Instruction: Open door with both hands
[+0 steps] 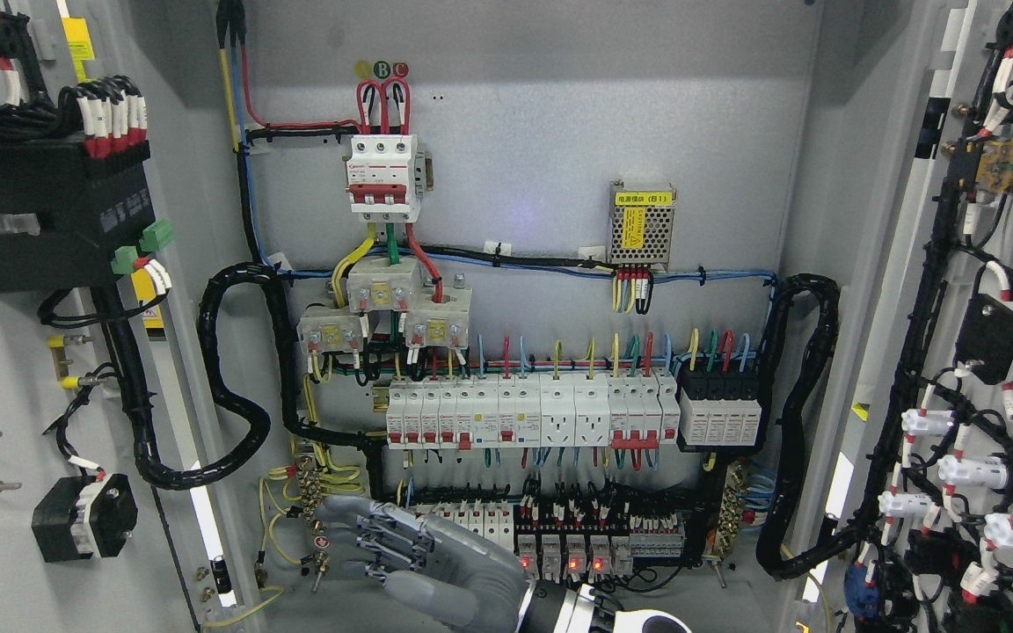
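Note:
The electrical cabinet stands wide open. Its left door (pixel 5 369) is swung out at the left edge and shows its inner face with a black box and wiring. At the right edge the right door (pixel 929 264) is swung out too, carrying cable looms and white connectors. One grey robot hand, my right hand (pixel 375 541), reaches in from the bottom edge right of the middle. It lies low in front of the cabinet's lower left terminal rows, fingers extended leftward, open and holding nothing. It touches neither door. No left arm shows.
Inside on the back panel (pixel 559 114) are a red-and-white main breaker (pixel 383 176), a row of white breakers (pixel 524 413), a small power supply (pixel 642 226) and relays with red lights (pixel 564 558). Thick black conduit (pixel 234 387) loops at both sides.

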{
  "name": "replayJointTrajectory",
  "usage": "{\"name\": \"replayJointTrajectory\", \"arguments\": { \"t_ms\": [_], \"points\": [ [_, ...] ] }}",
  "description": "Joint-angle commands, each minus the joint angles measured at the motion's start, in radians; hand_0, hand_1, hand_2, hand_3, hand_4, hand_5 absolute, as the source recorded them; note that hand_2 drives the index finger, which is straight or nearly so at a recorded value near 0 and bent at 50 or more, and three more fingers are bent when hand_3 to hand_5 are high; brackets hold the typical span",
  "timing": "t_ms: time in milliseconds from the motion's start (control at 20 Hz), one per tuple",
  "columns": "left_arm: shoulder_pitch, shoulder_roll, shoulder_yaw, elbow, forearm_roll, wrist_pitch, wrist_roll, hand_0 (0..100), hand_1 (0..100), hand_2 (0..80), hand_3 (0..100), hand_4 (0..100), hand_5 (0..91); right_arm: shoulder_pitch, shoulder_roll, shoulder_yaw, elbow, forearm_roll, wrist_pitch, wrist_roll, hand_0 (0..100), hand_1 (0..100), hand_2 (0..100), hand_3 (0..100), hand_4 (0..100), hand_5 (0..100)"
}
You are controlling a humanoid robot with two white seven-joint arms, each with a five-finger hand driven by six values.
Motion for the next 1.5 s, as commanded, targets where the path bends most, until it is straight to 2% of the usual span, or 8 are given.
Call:
{"name": "replayJointTrajectory", "arguments": {
  "t_ms": [0, 150, 651, 701, 851, 951, 1101, 1452],
  "points": [
    [0.017, 0.014, 0.0, 0.0, 0.001, 0.002, 0.001, 12, 56, 0.0, 0, 0, 0.0, 0.009, 0.036, 0.239, -0.032, 0.0, 0.001, -0.004, 0, 50, 4, 0, 0, 0],
    [0.017, 0.012, 0.0, 0.0, 0.001, 0.002, 0.003, 12, 56, 0.0, 0, 0, 0.0, -0.003, 0.059, 0.261, 0.021, 0.0, 0.001, -0.005, 0, 50, 4, 0, 0, 0],
    [0.017, 0.014, 0.0, 0.0, -0.001, 0.002, 0.003, 12, 56, 0.0, 0, 0, 0.0, -0.025, 0.061, 0.315, 0.029, -0.007, 0.003, -0.009, 0, 50, 4, 0, 0, 0],
    [0.017, 0.014, 0.0, 0.0, 0.001, 0.002, 0.003, 12, 56, 0.0, 0, 0, 0.0, -0.025, 0.061, 0.316, 0.032, -0.027, 0.003, -0.015, 0, 50, 4, 0, 0, 0],
    [0.017, 0.015, 0.0, 0.0, -0.001, 0.002, 0.001, 12, 56, 0.0, 0, 0, 0.0, -0.048, 0.062, 0.329, 0.031, -0.139, 0.01, -0.109, 0, 50, 4, 0, 0, 0],
    [0.017, 0.015, 0.0, 0.0, -0.001, 0.002, 0.003, 12, 56, 0.0, 0, 0, 0.0, -0.06, 0.064, 0.362, 0.029, -0.153, 0.035, -0.15, 0, 50, 4, 0, 0, 0],
    [0.017, 0.014, 0.0, 0.0, -0.001, 0.002, 0.001, 12, 56, 0.0, 0, 0, 0.0, -0.065, 0.064, 0.393, 0.022, -0.153, 0.044, -0.157, 0, 50, 4, 0, 0, 0],
    [0.017, 0.012, -0.001, -0.002, -0.001, 0.002, 0.001, 12, 56, 0.0, 0, 0, 0.0, -0.121, 0.07, 0.422, 0.016, -0.156, 0.044, -0.159, 0, 50, 4, 0, 0, 0]
  ]
}}
